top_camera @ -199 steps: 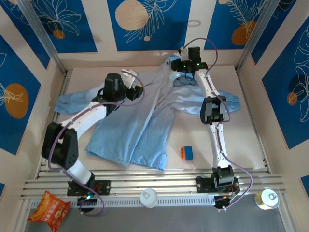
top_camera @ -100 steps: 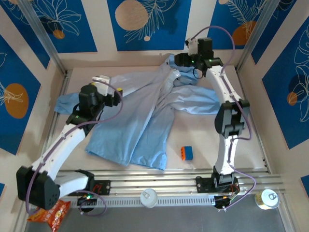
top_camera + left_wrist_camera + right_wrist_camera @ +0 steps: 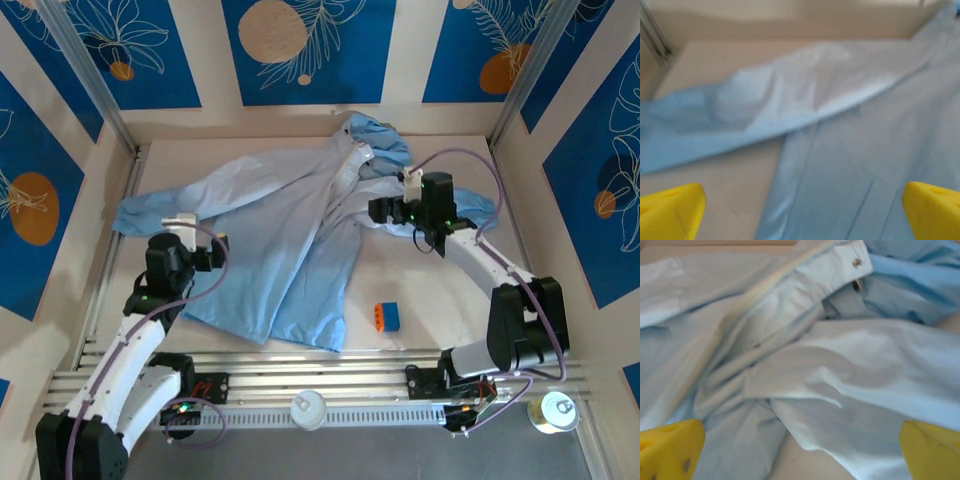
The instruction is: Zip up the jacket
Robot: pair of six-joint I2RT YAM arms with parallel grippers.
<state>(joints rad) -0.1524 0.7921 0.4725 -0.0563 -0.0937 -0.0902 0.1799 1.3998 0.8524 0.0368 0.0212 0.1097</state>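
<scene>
The light-blue jacket (image 3: 290, 230) lies spread on the table, hood at the back, sleeves out to both sides. Its pale zipper (image 3: 765, 285) runs down the front and its halves look apart near the collar. My left gripper (image 3: 213, 252) hovers at the jacket's left edge, below the left sleeve (image 3: 740, 110); its yellow fingertips (image 3: 670, 210) stand wide apart, open, nothing between them. My right gripper (image 3: 377, 211) hangs over the right sleeve (image 3: 865, 370) beside the collar, open too, with yellow fingertips (image 3: 930, 450) far apart and holding nothing.
An orange and blue block (image 3: 386, 316) sits on the table near the jacket's hem. Metal rails (image 3: 320, 372) cross the front. Beyond them lie a snack bag (image 3: 105, 432), a white cup (image 3: 308, 408) and a can (image 3: 552, 410). Walls close in on three sides.
Both arms have drawn back toward the near edge. The left gripper moved from mid-jacket to its left edge; the right moved from the hood down to the right sleeve.
</scene>
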